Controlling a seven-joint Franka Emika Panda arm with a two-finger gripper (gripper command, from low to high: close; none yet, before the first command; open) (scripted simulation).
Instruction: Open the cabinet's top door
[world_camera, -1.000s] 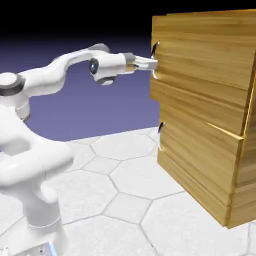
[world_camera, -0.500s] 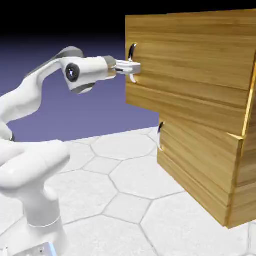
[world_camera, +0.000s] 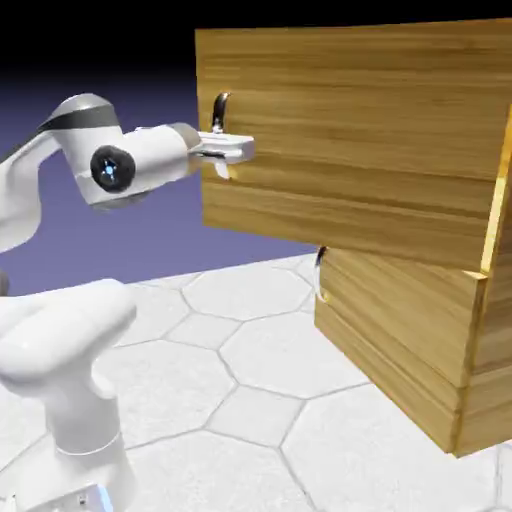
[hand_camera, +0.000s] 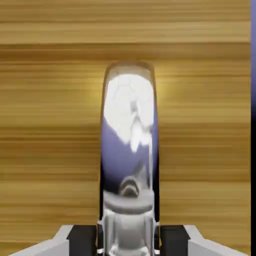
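Blue-violet backdrop fades to black behind a pale table (world_camera: 250, 380) patterned in hexagonal tiles, where the cabinet (world_camera: 420, 330) of golden-brown wood stands toward the table's right edge. Its top door (world_camera: 350, 140) now juts well out from the cabinet body, its free edge far to the left of the lower panel (world_camera: 390, 330), which sits flush and untouched with its own small handle (world_camera: 320, 272) showing at its left edge.

A second ago the upper panel's handle edge was barely proud of the cabinet front; half a second ago it had come out partway; now it overhangs the lower panel by a wide margin. The white arm (world_camera: 60, 190) has drawn back toward the table's left edge with it, the wrist folding closer to the base.

The gripper (world_camera: 222, 152) is pinched on the curved silver handle (world_camera: 220, 108) near the door's left edge. In the hand view that handle (hand_camera: 130, 160) fills the middle as a tall shiny bar against the wood grain, running down between the two grey finger tips at the bottom edge, so the fingers (hand_camera: 70, 240) sit closed on it, not spread.

I judge the task well advanced: the panel is clearly opening and the grip looks secure. More travel in the same direction would likely finish it, provided the arm has room left to retreat; the elbow already looks tightly folded, which may limit the remaining pull.
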